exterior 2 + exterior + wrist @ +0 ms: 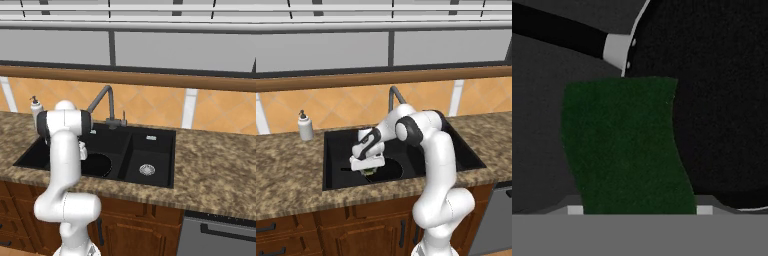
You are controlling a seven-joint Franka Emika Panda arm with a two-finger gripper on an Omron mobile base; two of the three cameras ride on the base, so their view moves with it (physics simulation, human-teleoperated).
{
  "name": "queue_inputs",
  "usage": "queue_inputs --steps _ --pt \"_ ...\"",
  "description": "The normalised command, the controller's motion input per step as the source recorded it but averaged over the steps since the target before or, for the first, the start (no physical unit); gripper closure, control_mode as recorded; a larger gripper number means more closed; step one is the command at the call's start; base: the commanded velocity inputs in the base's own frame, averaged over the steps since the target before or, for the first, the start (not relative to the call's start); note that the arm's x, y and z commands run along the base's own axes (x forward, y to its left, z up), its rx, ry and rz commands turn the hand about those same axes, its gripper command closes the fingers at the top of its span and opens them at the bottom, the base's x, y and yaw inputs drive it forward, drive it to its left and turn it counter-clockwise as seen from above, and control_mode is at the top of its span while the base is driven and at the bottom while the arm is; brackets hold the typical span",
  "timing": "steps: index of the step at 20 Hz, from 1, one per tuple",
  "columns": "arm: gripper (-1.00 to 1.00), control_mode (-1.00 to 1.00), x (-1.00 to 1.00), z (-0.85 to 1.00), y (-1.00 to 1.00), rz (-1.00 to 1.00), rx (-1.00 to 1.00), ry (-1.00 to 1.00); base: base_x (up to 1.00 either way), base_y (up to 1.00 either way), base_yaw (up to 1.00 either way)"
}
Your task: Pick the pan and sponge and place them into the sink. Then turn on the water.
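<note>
Hand view looks straight down on the sponge (624, 147), a dark-green block with a slightly wavy outline, sitting between the two finger tips at the bottom edge; the tips stand at either side of it with no visible gaps, so whether the jaws are pressing on it or spread just wider than it cannot be told. Beneath the sponge lies the dark floor of the sink (537, 150), and to the right of it the round black pan (712, 100) rests in the basin, its thin black handle (557, 30) running off to the upper left from a pale metal collar.

Left base view shows the white arm bent over the counter, with the gripper (368, 169) lowered into the wide left bowl of the sink (336, 145). A sliver of green, the sponge (369, 171), peeks out below the hand, just above the near edge of the pan (388, 172), which lies flat on the basin floor. A dark gooseneck faucet (394, 95) rises behind the arm, and a white soap dispenser (305, 126) stands on the granite counter (286, 170) to the left of the sink.

Right base view shows the pan (97, 165) in the wide bowl, the narrow bowl with its silver drain (147, 170) to the right, and the faucet (107, 102) with its spout angled over the basin
</note>
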Motion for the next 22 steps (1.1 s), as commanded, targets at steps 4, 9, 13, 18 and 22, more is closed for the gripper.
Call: queue_inputs --steps 4,9,13,18,22 --pt "-1.00 -1.00 0.00 0.05 -0.03 0.00 0.07 0.00 0.00 0.00 0.00" --pt "-1.00 -1.00 -0.02 0.28 0.00 0.02 0.07 -0.08 0.00 0.00 0.00" --pt "-1.00 -1.00 -0.34 0.85 0.00 0.04 0.12 -0.21 0.00 0.00 0.00" --pt "-1.00 -1.00 -0.60 1.00 0.00 0.03 0.15 -0.27 0.00 0.00 0.00" --pt "-1.00 -1.00 -0.78 1.00 -0.04 0.01 0.16 -0.32 0.00 0.00 0.00"
